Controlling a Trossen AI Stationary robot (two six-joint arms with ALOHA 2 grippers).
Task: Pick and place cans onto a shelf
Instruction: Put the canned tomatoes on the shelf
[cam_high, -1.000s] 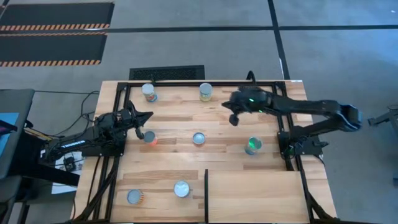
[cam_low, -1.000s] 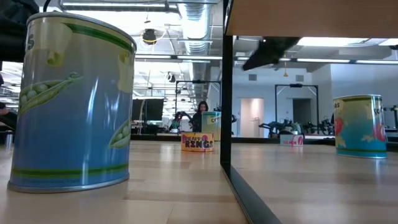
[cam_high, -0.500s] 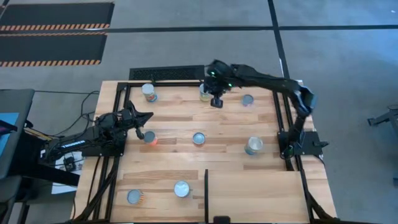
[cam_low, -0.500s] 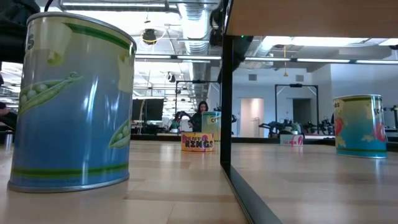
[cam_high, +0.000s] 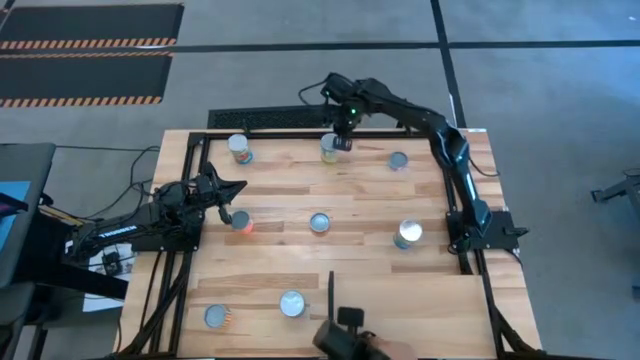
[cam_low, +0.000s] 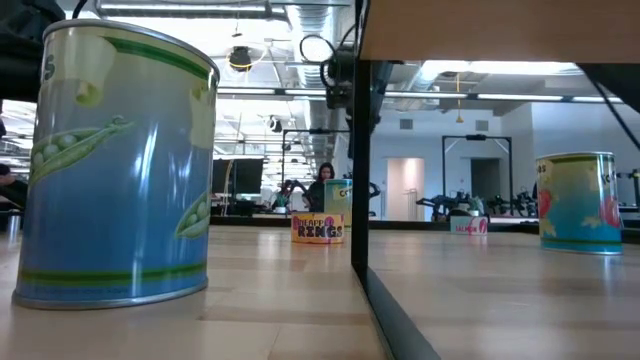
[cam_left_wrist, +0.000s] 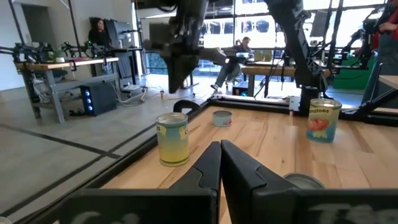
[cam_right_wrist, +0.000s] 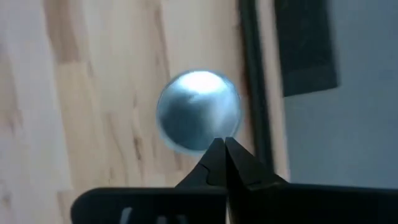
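Observation:
Eight cans stand upright on the plank tabletop. My right gripper is shut and empty, up in the air over the yellow-labelled can at the far edge; its silver top shows just beyond the fingertips. In the low view the gripper hangs well above that can. My left gripper is shut and empty at the table's left, beside the orange can. The pale shelf lies at the near right, edged by a black divider.
Other cans stand at the far left, far right, middle, right and near left. A dark object shows at the near edge by the divider. A black frame rims the table.
My right gripper has swung from over the table's middle right toward the far edge and to the left, and now hangs over the yellow-labelled can there. The small can at the far right, earlier under the arm, now shows. My left arm has kept still.

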